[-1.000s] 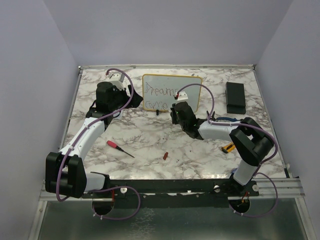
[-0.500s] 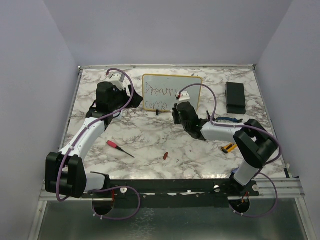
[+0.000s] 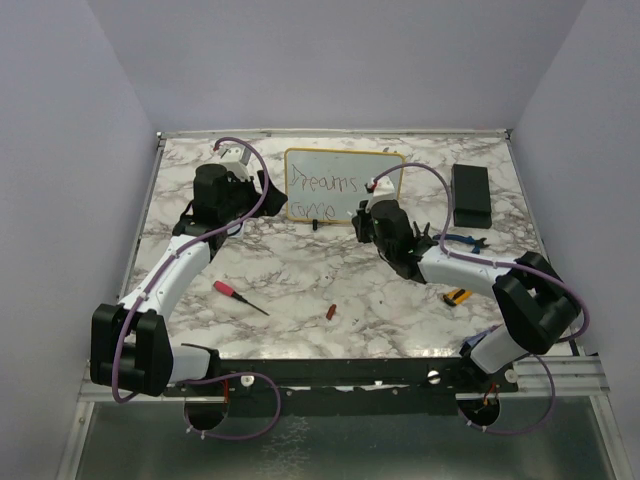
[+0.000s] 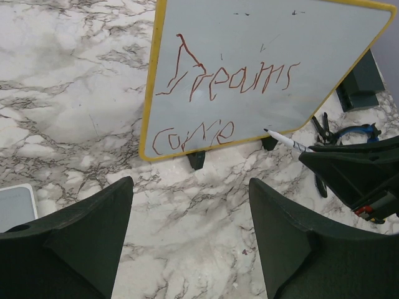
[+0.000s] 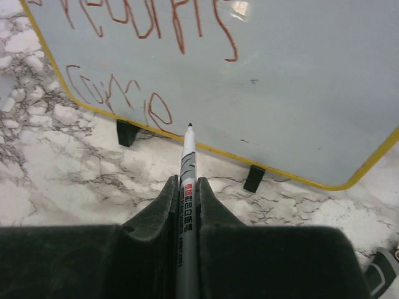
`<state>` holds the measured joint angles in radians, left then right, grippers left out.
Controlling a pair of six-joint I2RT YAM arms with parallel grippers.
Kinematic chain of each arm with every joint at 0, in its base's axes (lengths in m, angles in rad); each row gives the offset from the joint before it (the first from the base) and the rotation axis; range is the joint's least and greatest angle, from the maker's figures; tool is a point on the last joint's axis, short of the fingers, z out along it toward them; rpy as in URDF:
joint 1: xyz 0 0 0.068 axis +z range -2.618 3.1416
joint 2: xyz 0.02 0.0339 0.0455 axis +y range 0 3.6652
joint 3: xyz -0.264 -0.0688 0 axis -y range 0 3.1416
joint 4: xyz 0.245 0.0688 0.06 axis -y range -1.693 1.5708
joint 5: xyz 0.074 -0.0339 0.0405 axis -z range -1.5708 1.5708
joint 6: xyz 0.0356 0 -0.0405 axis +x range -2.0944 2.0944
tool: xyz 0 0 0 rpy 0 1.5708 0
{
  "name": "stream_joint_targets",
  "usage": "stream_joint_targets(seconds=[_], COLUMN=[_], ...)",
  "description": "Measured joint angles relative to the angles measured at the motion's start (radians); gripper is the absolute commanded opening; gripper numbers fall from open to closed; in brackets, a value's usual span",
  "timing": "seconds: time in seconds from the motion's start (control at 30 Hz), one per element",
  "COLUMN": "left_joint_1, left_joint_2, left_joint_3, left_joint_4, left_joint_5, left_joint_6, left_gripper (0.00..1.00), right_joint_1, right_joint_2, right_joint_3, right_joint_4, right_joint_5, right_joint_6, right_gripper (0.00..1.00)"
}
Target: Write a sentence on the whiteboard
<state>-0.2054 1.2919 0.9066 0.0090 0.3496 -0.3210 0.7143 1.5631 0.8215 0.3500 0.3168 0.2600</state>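
The whiteboard [image 3: 345,180] stands tilted at the back of the table, with a yellow frame and black feet. The sentence reads "Dreams" [image 4: 237,78] on one line and "come" [image 4: 193,134] below it, in thin red-brown letters. My right gripper [image 5: 187,180] is shut on a white marker [image 5: 187,156]. The marker's dark tip sits by the board's lower frame, just right of "come"; I cannot tell whether it touches. In the top view the right gripper [image 3: 368,215] is in front of the board's lower right part. My left gripper [image 4: 190,187] is open and holds nothing, above the marble left of the board.
A black box [image 3: 471,195] lies at the back right. Blue-handled pliers [image 4: 343,132] lie right of the board. A red-handled screwdriver [image 3: 232,292], a small red cap [image 3: 331,311] and a yellow-black tool [image 3: 457,295] lie nearer the front. A pale pad [image 4: 15,208] is by the left gripper.
The right gripper has risen a little with the marker and shifted only slightly sideways. The left arm has not moved.
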Motion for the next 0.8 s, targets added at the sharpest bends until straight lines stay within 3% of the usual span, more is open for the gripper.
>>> stream_joint_targets(seconds=[0.27, 0.8], left_joint_1=[0.000, 0.000], left_joint_2=[0.000, 0.000], left_joint_3=[0.000, 0.000], left_joint_4=[0.000, 0.000], left_joint_5=[-0.001, -0.001], left_joint_6=[0.000, 0.000], left_gripper=[0.76, 0.76], right_joint_1=[-0.074, -0.076], right_joint_2=[-0.020, 0.041], right_joint_3=[-0.037, -0.007], right_joint_4=[0.003, 0.059], right_joint_5=[-0.031, -0.121], right_joint_6=[0.000, 0.000], right_gripper=[0.01, 0.01])
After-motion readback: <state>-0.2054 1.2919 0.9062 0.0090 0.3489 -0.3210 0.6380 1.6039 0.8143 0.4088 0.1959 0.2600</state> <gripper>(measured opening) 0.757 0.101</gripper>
